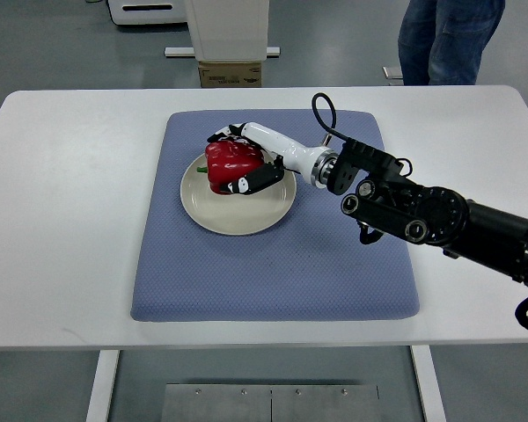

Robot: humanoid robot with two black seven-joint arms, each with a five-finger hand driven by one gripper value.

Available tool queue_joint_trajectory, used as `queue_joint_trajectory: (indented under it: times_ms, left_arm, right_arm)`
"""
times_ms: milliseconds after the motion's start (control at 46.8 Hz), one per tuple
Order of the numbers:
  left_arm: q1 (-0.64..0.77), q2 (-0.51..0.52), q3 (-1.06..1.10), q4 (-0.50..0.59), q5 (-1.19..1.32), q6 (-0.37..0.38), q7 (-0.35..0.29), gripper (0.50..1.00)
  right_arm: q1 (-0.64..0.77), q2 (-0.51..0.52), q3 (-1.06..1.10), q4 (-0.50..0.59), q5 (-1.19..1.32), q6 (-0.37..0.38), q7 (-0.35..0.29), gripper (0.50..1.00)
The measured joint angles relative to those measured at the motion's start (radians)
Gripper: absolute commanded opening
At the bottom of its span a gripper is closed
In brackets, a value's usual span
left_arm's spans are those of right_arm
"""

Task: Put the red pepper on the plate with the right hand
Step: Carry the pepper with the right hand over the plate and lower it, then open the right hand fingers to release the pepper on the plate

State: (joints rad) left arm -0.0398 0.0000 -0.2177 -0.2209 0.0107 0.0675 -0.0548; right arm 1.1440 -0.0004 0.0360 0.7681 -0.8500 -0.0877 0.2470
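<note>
- One red pepper is sitting inside the curled fingers of the one right hand.
- One plate is lying under those fingers.
- One blue mat is lying beneath.
- One person is standing beyond.

I have one camera only, the top view, so no second view shares anything with it. It sits on the robot's own side of the white table and looks steeply down and forward across it. It stands far enough back that I see the table's full width, edge to edge, with the blue mat near centre. The far floor shows along the top, with a person's legs there, and the table's underframe along the bottom.
</note>
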Motion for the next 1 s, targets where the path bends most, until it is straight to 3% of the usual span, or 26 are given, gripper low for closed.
queue_joint_trajectory:
  times_ms: [855, 876, 1005]
  left_arm:
    - [0.000, 0.000, 0.000, 0.000, 0.000, 0.000, 0.000, 1.000]
    - [0.000, 0.000, 0.000, 0.000, 0.000, 0.000, 0.000, 1.000]
    - [0.000, 0.000, 0.000, 0.000, 0.000, 0.000, 0.000, 1.000]
  right_arm:
    - [-0.070, 0.000, 0.004, -0.035, 0.001, -0.018, -0.001, 0.500]
    - [-0.070, 0.000, 0.005, -0.034, 0.002, -0.018, -0.001, 0.510]
    - [-0.076, 0.000, 0.008, -0.033, 0.006, -0.020, 0.001, 0.750]
